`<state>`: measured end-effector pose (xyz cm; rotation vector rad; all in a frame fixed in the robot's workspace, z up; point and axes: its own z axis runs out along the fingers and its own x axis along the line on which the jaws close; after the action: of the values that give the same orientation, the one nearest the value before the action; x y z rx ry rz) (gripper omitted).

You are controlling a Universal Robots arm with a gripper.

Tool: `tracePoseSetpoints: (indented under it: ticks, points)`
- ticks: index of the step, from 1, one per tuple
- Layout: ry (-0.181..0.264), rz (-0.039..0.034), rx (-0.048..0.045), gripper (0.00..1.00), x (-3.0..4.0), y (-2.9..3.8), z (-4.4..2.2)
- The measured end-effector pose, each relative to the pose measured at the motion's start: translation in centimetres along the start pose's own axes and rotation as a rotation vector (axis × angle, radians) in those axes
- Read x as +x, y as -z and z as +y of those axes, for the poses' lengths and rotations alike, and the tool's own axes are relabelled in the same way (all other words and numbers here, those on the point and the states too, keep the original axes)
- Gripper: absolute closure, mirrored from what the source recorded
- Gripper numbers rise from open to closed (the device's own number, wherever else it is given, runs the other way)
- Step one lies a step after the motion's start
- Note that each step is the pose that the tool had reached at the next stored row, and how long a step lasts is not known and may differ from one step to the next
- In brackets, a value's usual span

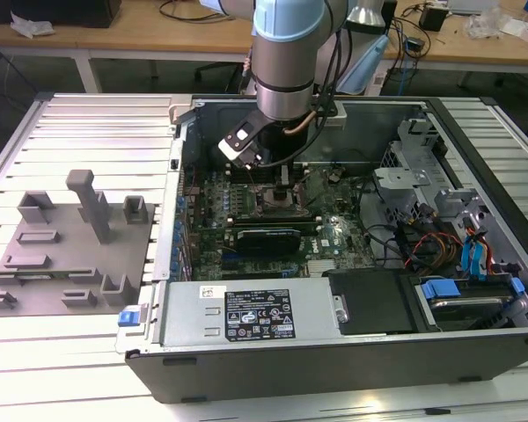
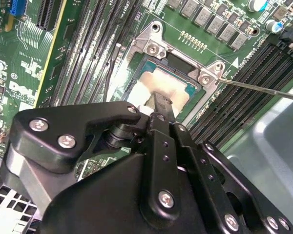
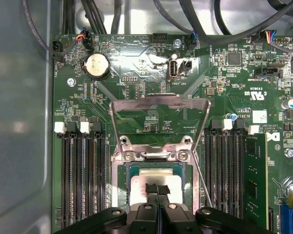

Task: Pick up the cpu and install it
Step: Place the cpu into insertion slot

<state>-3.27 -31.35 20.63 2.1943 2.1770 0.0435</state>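
Hand (image 3: 157, 189) atop the seated cpu (image 3: 138, 187)

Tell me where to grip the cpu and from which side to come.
Probably by two opposite edges of its raised silver lid, coming straight down from above. The cpu lies flat in the socket with its rim sunk inside, so no side approach looks free. The load plate stands open, so the top is reachable. The claw sits shut over its middle.

Cpu (image 3: 141, 191): lay flat in its socket (image 3: 123, 185), shiny top up.
Gripper (image 3: 157, 189): jaws closed together, tips touching the cpu's top.
Metal flap (image 3: 160, 102): stood open beside the socket.
Board (image 3: 136, 63): green, with memory slots (image 3: 83, 175) on both sides.
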Motion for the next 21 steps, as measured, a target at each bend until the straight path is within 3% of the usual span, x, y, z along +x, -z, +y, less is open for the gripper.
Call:
tracePoseSetpoints:
  ticks: [21]
  points:
    - [0.000,-0.0002,0.0001,0.89,0.00,-0.33,-0.02]
